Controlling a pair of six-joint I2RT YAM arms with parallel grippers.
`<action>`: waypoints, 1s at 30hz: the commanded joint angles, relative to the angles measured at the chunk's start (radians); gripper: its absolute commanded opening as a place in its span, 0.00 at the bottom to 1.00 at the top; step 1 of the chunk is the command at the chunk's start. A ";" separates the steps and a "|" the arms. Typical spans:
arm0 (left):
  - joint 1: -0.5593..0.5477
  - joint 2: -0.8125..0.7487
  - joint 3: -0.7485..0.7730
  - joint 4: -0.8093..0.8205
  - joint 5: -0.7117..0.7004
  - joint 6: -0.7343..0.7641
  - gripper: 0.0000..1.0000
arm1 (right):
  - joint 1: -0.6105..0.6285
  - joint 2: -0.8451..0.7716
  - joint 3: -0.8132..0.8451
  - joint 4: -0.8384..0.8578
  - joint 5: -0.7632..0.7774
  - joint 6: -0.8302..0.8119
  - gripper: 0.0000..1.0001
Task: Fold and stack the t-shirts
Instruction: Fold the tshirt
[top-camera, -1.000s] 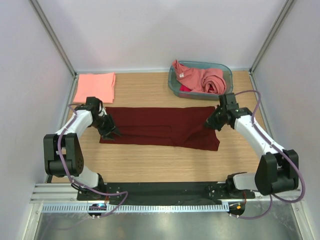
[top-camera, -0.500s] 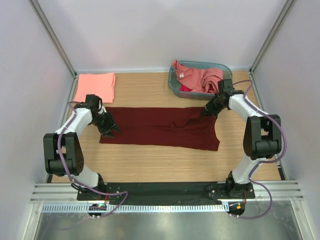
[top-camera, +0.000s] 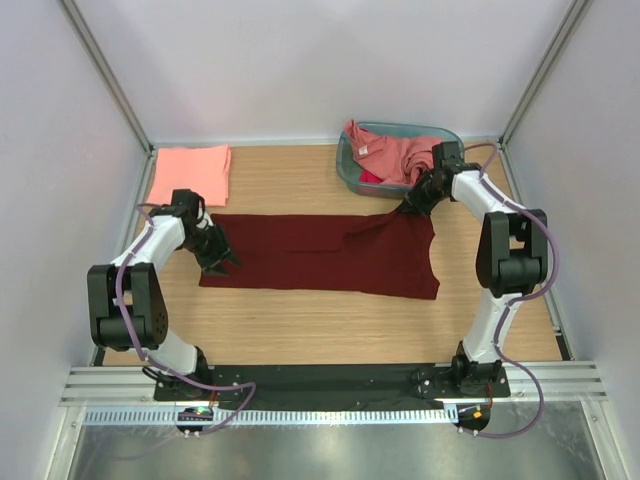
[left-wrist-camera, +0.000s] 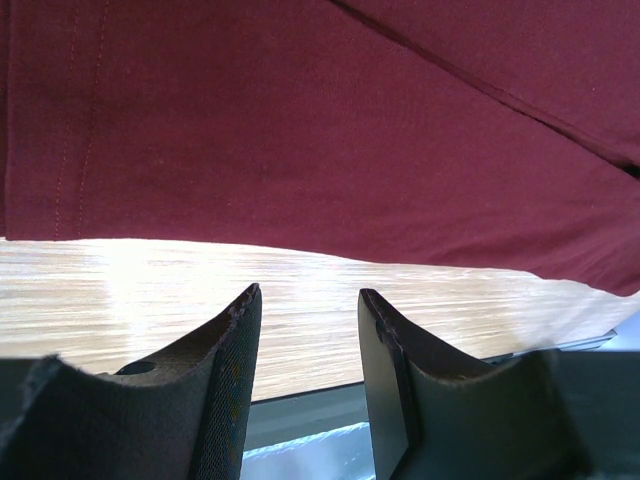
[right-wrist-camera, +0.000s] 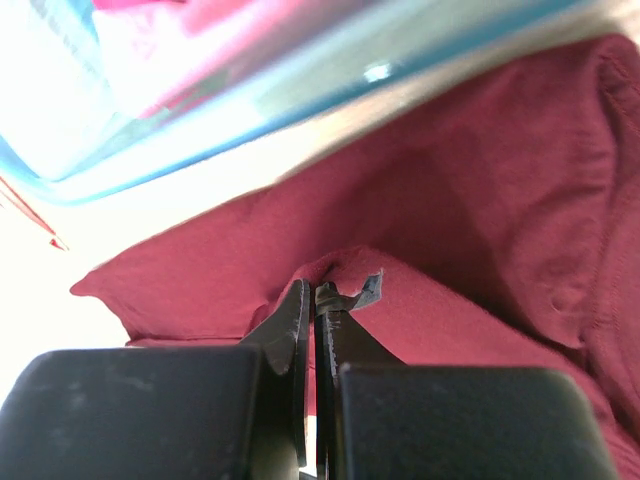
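Across the middle of the table (top-camera: 300, 325) — maroon t-shirt (top-camera: 320, 255): spread in a long band from left to right, and it looks already narrowed lengthwise. An upper layer near its right end is drawn up into a peak toward the basket, so the cloth there is creased rather than flat.
Right hand (top-camera: 408, 203): closed tight on a fold of that upper layer, with a pinch of maroon cloth between the jaws in the wrist view. I judge it is held this way to carry that layer over for the next fold.
Left hand (top-camera: 222, 262): at the shirt's left end by its near edge. The jaws are partway apart with only bare table between them, gripping nothing — likely placed to take or pin that end.
Folded salmon t-shirt (top-camera: 190, 173): flat at the far left corner of the table, the start of the stack.
Basket (top-camera: 343, 170): teal, at the far right of the table, with pink t-shirts (top-camera: 400, 155) heaped inside and not yet folded.
Risk: a pull from one point may skew the band.
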 joint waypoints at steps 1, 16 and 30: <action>-0.001 0.005 0.035 -0.008 0.000 0.016 0.45 | -0.003 0.023 0.074 -0.013 -0.046 -0.028 0.01; -0.002 0.016 0.034 -0.003 0.015 0.010 0.45 | 0.019 0.089 0.131 -0.069 -0.067 -0.066 0.01; -0.001 0.010 0.047 -0.017 0.018 0.020 0.45 | 0.017 0.172 0.287 -0.164 -0.009 -0.146 0.39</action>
